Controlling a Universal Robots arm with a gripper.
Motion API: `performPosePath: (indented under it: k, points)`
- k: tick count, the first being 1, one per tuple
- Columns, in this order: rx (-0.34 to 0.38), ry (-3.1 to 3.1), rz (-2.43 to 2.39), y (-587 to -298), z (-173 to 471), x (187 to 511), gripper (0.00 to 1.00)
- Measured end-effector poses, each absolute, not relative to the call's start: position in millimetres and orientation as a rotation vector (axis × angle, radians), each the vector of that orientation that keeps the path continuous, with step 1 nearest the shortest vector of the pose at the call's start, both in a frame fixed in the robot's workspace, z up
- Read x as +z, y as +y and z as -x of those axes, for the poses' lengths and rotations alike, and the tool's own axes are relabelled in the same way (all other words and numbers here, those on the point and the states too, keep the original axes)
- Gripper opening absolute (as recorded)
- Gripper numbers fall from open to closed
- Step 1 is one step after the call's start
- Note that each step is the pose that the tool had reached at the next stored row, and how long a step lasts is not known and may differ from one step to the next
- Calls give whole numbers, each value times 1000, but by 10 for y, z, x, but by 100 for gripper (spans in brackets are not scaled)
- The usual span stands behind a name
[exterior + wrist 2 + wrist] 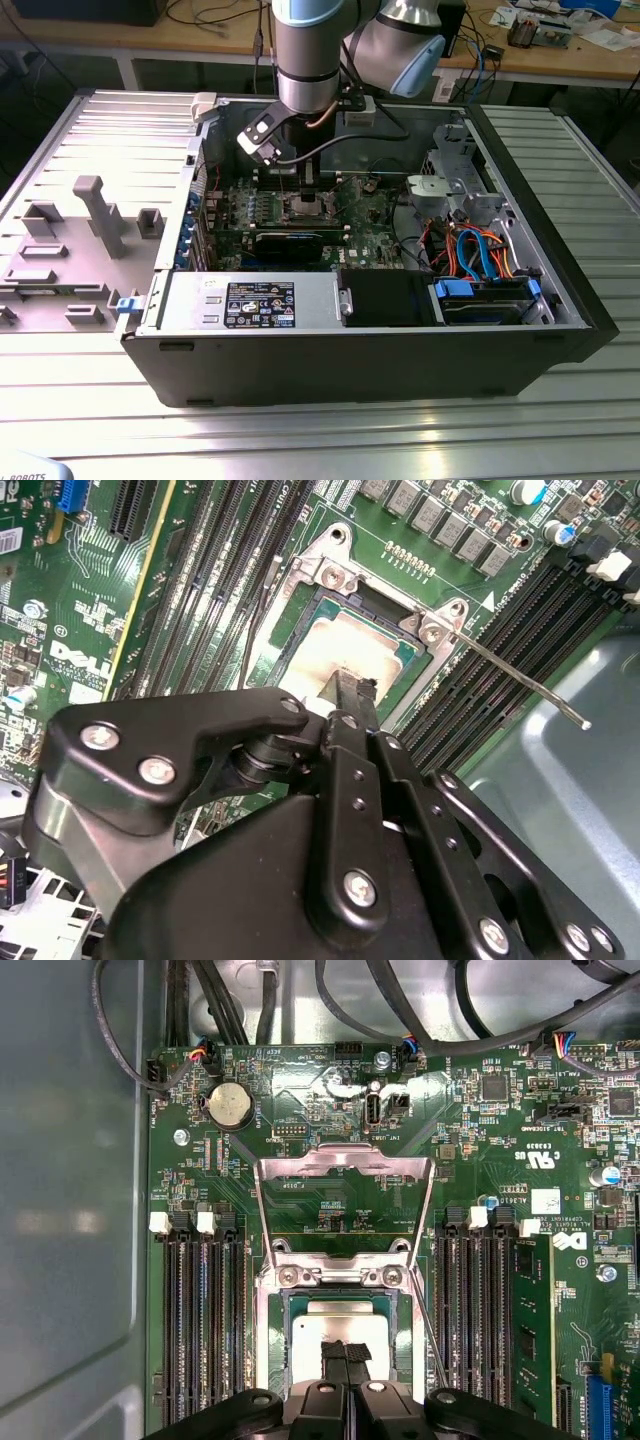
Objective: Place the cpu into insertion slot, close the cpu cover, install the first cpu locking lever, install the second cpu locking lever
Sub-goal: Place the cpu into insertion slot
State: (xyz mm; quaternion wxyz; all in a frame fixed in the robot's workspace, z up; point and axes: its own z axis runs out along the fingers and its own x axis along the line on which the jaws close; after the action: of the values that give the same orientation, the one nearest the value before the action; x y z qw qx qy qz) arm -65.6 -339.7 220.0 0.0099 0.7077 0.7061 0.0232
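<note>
Sitting in the insertion slot point(271, 1332) at the middle of the green motherboard point(330, 1100), the cpu point(340, 1322) lies flat, silvery top up. The cpu cover point(343, 1164) stands swung open at the slot's far edge (its square opening shows bare board behind), and one thin locking lever point(520, 685) juts free. The gripper point(347, 1353) hangs over the chip, fingers drawn together and holding nothing; whether they touch it I cannot tell.

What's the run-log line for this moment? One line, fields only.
cpu: in insertion slot | cpu cover: open, raised | gripper: shut, over cpu | locking lever: unlatched
</note>
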Motion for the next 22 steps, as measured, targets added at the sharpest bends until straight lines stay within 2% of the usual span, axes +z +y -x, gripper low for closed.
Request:
performPosePath:
  k: [22]
  points:
    - [73,2204,-2209,-3397,656,2305,11]
